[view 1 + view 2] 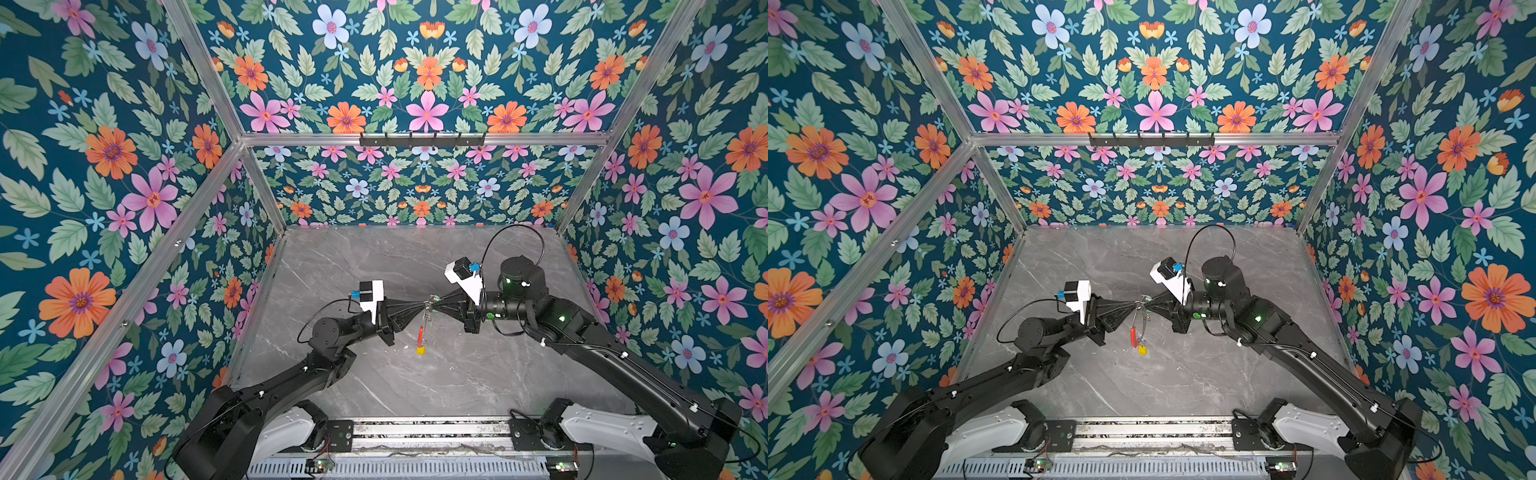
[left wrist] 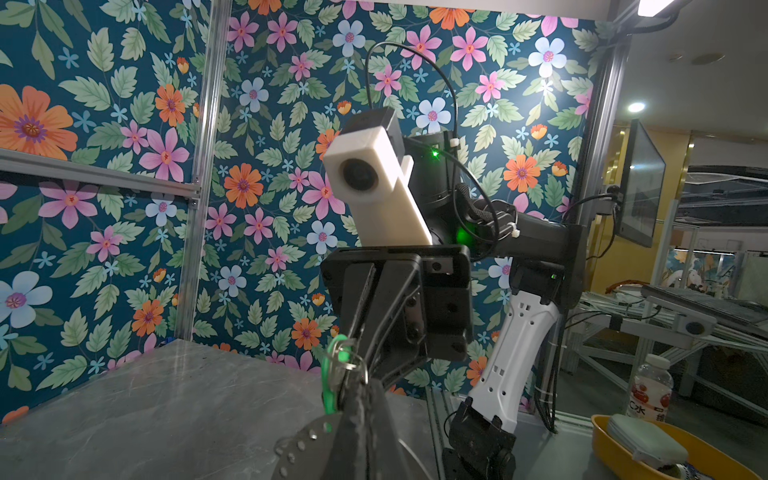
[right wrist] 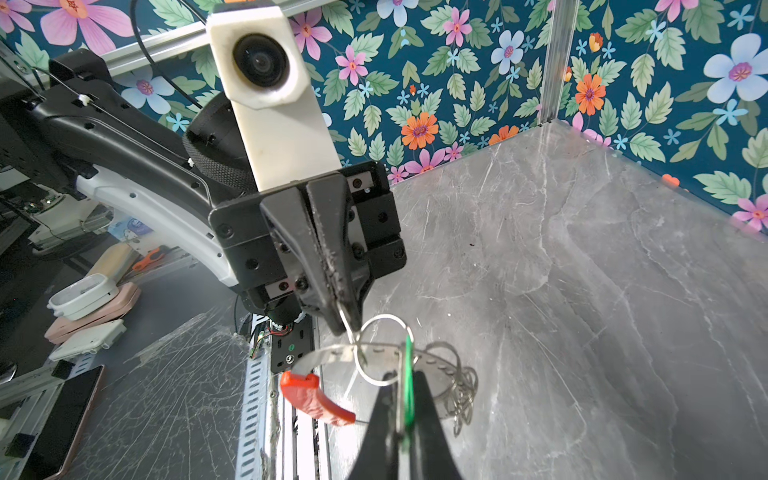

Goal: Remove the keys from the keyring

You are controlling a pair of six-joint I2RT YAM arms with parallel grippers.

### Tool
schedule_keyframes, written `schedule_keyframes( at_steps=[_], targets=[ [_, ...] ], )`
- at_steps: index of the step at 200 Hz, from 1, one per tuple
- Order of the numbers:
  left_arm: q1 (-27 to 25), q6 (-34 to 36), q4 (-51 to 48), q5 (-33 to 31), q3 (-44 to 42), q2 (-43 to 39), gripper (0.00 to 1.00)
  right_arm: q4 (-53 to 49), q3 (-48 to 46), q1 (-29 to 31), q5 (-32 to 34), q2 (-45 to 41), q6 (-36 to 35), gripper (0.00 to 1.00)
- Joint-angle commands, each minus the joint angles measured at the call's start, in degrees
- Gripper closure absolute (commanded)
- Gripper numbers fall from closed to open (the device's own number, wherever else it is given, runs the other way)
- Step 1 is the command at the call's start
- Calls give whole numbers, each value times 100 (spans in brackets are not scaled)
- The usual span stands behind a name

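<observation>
**Item:** keyring (image 3: 328, 356), a flat grey metal band with a red sleeve (image 3: 316, 399) along one arc and a cluster of small silver rings (image 3: 465, 395).

**Location:** in the air over the middle of the table (image 1: 374, 257), strung between the two grippers. In both top views it hangs down from the pinch point, with the sleeve low and the yellow key (image 1: 421, 350) lowest. That key hangs clear of the table.

**Left gripper** (image 1: 422, 308): fingers pressed together, pinching the keyring's metal where a larger silver ring (image 3: 384, 349) crosses the band.

**Right gripper** (image 1: 438, 308): fingers pressed together on the green key (image 3: 409, 374), whose head sits edge-on between them.

**Writing:** a bottle (image 2: 650, 386) stands outside the cell. Its label shows red fruit, and "C水" is partly readable.

**Clearance:** the two gripper tips meet nose to nose. Bare tabletop lies on every side, and the walls and frame posts are well apart from both tools. The near edge carries a metal rail (image 1: 432, 430) with both arm bases.

**Surface:** a grey marble-look slab with pale veins and fine scratches.

**Enclosure:** floral wallpaper (image 1: 104, 166) on a teal ground, with pink, orange and pale blue flowers. It has an aluminium frame (image 1: 291, 139), and a black hook rail (image 1: 422, 140) sits on the back crossbar.
</observation>
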Motion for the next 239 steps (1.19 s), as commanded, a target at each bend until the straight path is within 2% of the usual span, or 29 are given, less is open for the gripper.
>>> schedule_keyframes(
  at_steps=[1,67,239],
  targets=[
    [3,-184,580,318,-38,2,100,170,-17,-53,12,47,95,100],
    [0,-979,1670,619,32,331,100,196,-67,-63,38,92,77,100],
    [3,-1213,1881,394,102,404,100,265,-228,-62,-146,136,69,100]
  ],
)
